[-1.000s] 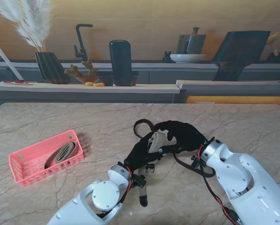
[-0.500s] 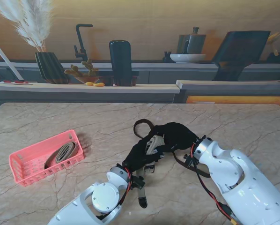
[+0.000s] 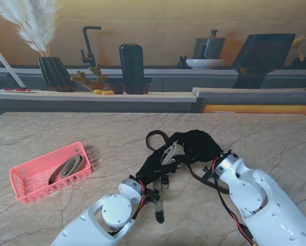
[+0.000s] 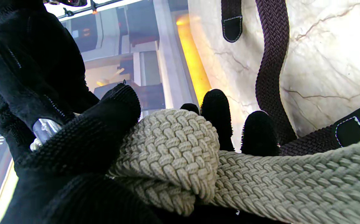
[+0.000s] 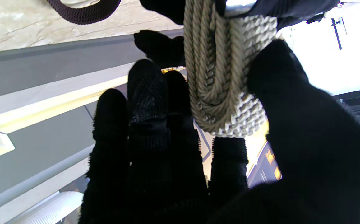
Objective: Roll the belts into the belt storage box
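The marble table (image 3: 245, 133) was seen carrying everything. A pink belt storage box (image 3: 27, 177) was placed at its left, well apart from the hands, with one rolled beige belt (image 3: 66, 168) already inside. Mid-table, a dark brown belt (image 3: 155, 136) was laid loose. The right hand (image 3: 194, 146) and left hand (image 3: 155, 165) were brought together — fingers of both were closed on a partly coiled beige woven belt (image 4: 173, 146), held between them well above the table.

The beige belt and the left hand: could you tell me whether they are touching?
Touching. The left wrist view shows the left hand with fingers pressed against the beige belt roll.
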